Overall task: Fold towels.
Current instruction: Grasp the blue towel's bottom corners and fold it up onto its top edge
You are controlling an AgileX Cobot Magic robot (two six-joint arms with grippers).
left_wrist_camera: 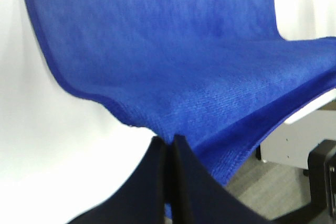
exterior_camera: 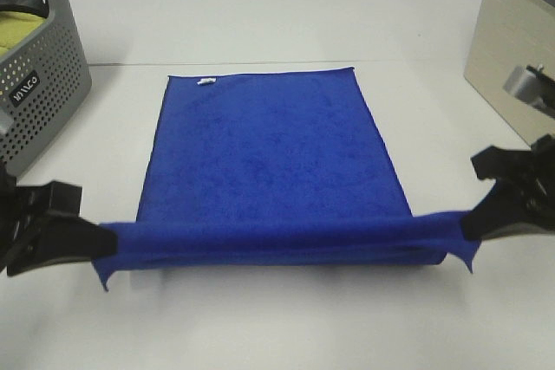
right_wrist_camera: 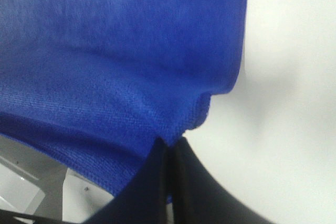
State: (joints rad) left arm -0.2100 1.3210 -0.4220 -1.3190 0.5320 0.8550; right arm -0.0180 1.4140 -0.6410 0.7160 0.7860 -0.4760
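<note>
A royal-blue towel lies flat on the white table, its small white tag at the far short edge. Its near edge is lifted off the table and stretched taut between both arms. My left gripper is shut on the near left corner, and a small tip of cloth hangs below it. My right gripper is shut on the near right corner. In the left wrist view the towel runs into the closed left gripper. The right wrist view shows the towel pinched in the right gripper.
A grey perforated basket holding a yellow-green cloth stands at the back left. A beige box stands at the back right. The white table extends around the towel.
</note>
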